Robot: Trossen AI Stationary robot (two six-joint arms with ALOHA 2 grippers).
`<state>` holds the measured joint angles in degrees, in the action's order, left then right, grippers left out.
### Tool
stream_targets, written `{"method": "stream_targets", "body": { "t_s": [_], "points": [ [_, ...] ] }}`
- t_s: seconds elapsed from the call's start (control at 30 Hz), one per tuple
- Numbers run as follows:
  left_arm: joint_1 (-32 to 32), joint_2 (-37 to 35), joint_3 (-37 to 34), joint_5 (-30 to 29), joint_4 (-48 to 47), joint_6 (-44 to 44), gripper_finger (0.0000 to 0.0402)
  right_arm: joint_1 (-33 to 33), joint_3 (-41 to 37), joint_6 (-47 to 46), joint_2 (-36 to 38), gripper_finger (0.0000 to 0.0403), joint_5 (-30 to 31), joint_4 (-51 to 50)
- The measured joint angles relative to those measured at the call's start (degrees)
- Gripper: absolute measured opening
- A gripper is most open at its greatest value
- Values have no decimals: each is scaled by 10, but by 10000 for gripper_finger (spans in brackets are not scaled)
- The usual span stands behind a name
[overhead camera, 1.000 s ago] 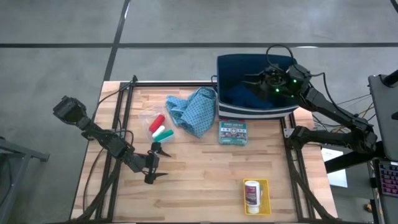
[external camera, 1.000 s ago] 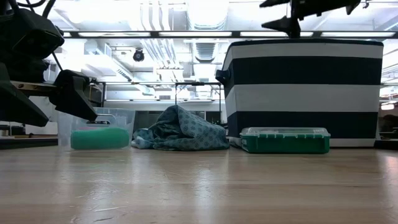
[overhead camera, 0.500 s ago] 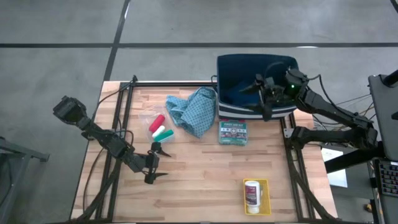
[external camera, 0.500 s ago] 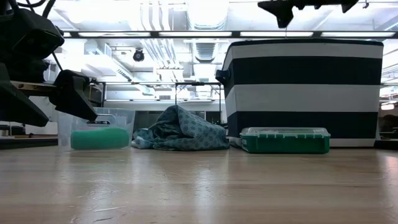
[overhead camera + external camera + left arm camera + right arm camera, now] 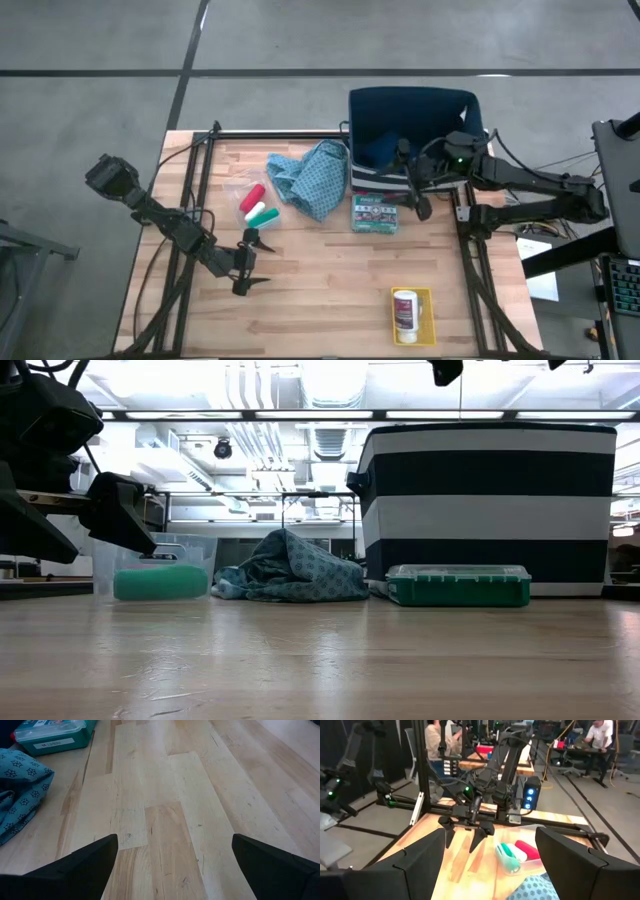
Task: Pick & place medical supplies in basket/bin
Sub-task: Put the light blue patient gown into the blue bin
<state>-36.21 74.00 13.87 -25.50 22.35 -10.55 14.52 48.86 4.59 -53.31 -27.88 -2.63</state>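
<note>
Striped basket [image 5: 462, 100] holds dark teal folded cloth [image 5: 383, 148] — right gripper [image 5: 413, 180] open above.

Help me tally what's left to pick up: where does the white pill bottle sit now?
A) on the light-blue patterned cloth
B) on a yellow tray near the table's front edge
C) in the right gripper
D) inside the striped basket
B: the high view shows the white pill bottle lying on the yellow tray by the front edge, away from both grippers.

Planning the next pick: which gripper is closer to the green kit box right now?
Right. The right gripper hangs over the basket's front edge, just beside the green kit box. The left gripper sits open over bare table, well across from it.
</note>
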Motion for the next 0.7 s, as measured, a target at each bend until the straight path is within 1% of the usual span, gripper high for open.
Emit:
{"method": "stream_targets", "body": {
  "t_s": [0.1, 0.23, 0.53, 0.63, 0.7],
  "points": [
    [0, 0, 0, 0, 0, 0, 399, -24, 0, 2, -14, 306, 24, 5],
    [0, 0, 0, 0, 0, 0, 399, -55, 0, 1, -40, 304, 71, 20],
    [0, 0, 0, 0, 0, 0, 399, -106, 0, 2, -119, 299, 132, 89],
    [0, 0, 0, 0, 0, 0, 399, -115, 0, -22, -147, 295, 150, 140],
    [0, 0, 0, 0, 0, 0, 399, -124, 0, -43, -168, 293, 180, 174]
  ]
}}
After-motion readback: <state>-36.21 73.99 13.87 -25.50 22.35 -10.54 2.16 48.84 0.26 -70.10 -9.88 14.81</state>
